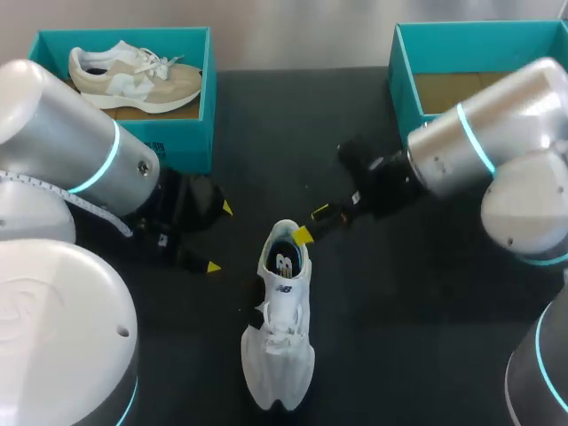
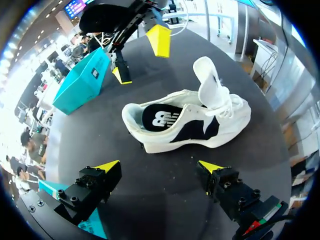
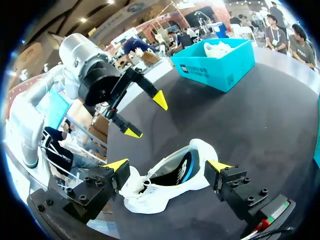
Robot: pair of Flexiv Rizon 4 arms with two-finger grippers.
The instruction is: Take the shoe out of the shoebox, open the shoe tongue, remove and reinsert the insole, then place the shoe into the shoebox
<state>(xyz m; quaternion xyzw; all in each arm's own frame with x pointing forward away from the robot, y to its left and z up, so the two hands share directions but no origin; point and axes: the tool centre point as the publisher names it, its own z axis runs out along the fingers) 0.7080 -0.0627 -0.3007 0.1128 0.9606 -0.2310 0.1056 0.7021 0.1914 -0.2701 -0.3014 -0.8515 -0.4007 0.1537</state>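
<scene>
In the middle of the flat black table (image 1: 426, 302), on the near side, lies a white cloth running shoe (image 1: 282, 319) with a black patch on its side. It stands on its sole on the table, with its toe pointing to the near edge and its heel to the far edge. The shoe's white tongue (image 2: 210, 85) is pulled up and stands tall above the laces, so the mouth of the shoe is wide open. Inside it lies a dark flat insole (image 1: 284, 264) with a white mark on it. The left pincer (image 1: 220, 237), with its two yellow tips, is just left of the shoe at the heel end and does not touch it. Its two fingers are spread wide apart with nothing between them, and in the left wrist view the shoe lies ahead of them on the table. The right pincer (image 1: 311, 224) hangs at the far right of the heel. Its fingers are spread wide too and hold nothing. From above, one yellow tip sits right over the heel rim, but I cannot tell if it touches. At the far left stands an open blue-green cardboard shoebox (image 1: 191, 146), and a tan and white running shoe (image 1: 133, 80) lies inside it. At the far right stands a second blue-green cardboard box (image 1: 404, 93), and its brown floor shows.
</scene>
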